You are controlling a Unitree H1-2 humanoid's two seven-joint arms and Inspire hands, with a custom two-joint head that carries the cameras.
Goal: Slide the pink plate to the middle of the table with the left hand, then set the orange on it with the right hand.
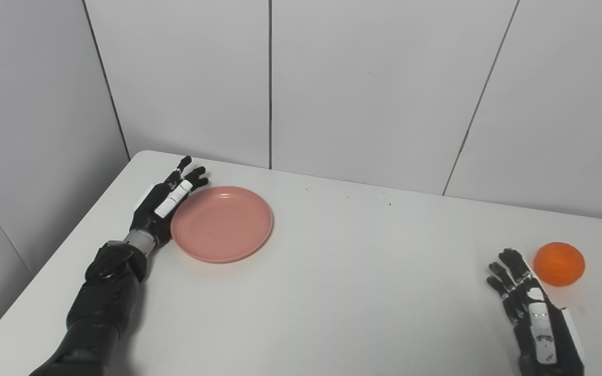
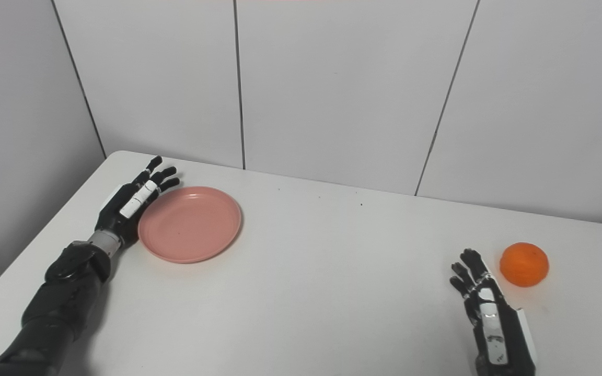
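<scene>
The left hand point(image 1: 168, 201), fingers straight and spread, holding nothing, lies against the left rim of the pink plate point(image 1: 222, 223) at the white table's point(image 1: 343, 271) far left; the right hand point(image 1: 533, 308), likewise spread and empty, rests just beside the orange point(image 1: 559, 263) near the right edge; bare tabletop lies between plate and orange; grey wall panels point(image 1: 363, 89) stand behind.

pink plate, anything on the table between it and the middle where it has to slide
Nothing visible. The table between the pink plate and its middle is bare. The left hand lies at the plate's left edge, on the side away from the middle. The orange and right hand are far off to the right.
</scene>
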